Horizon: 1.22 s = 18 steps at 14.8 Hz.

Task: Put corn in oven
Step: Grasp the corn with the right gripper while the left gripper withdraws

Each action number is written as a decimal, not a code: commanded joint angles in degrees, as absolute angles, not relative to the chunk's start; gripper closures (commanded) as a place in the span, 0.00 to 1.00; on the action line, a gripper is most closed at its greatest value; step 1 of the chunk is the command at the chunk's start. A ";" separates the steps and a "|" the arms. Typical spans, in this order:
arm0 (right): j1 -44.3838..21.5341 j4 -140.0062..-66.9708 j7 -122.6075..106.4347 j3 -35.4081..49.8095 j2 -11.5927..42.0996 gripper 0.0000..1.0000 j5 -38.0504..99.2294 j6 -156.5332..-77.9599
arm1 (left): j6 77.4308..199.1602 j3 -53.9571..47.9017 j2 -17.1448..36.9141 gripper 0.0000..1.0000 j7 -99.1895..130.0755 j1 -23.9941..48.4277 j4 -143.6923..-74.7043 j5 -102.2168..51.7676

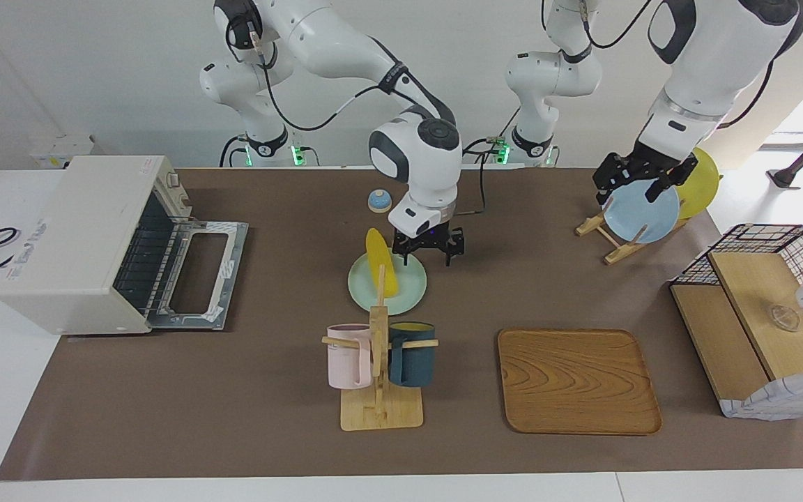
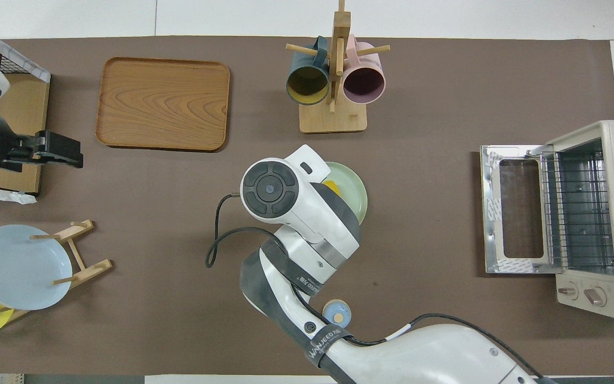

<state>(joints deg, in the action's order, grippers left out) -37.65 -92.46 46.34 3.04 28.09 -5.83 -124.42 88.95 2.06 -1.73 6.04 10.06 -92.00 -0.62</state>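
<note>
Corn (image 1: pixel 380 263) lies on the pale green plate (image 1: pixel 412 289) — oven (image 1: pixel 88 240) stands well apart toward the right arm's end, door down. Right gripper (image 1: pixel 428 247) hangs over the plate's robot-side edge, fingers spread, nothing held. Left gripper (image 1: pixel 642 180) waits over the blue plate (image 1: pixel 642 213); can't tell its grip.

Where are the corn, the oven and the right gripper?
corn (image 1: pixel 379 262): facing view, middle of the yellow cob.
oven (image 1: pixel 67 240): facing view, its off-white top.
right gripper (image 1: pixel 428 252): facing view, between its fingertips.
</note>
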 commanded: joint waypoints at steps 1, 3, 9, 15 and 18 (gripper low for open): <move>-37.09 -97.00 46.49 3.16 27.78 0.29 -6.59 -129.26 | 85.43 1.32 -5.26 0.00 4.74 8.27 -94.12 0.97; -37.88 -101.76 46.49 3.25 26.46 0.49 -6.50 -133.40 | 86.31 1.41 -5.19 0.00 5.10 8.00 -94.13 0.88; -38.06 -103.45 46.67 3.25 26.02 1.00 -7.03 -133.96 | 86.57 1.41 -5.19 0.00 5.01 7.82 -94.13 0.79; -38.15 -87.72 42.03 3.25 26.11 1.00 -15.91 -105.32 | 91.40 1.32 -4.49 0.00 4.13 8.08 -94.75 0.79; -31.93 -95.77 36.06 3.16 18.49 1.00 -16.08 -103.71 | 92.37 1.32 -3.08 0.00 4.04 8.00 -94.48 0.79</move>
<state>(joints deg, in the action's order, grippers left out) -36.86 -89.98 40.83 2.73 23.52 -15.03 -103.83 90.48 1.47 -3.54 4.90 8.09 -93.50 -0.25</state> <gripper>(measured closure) 0.974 0.000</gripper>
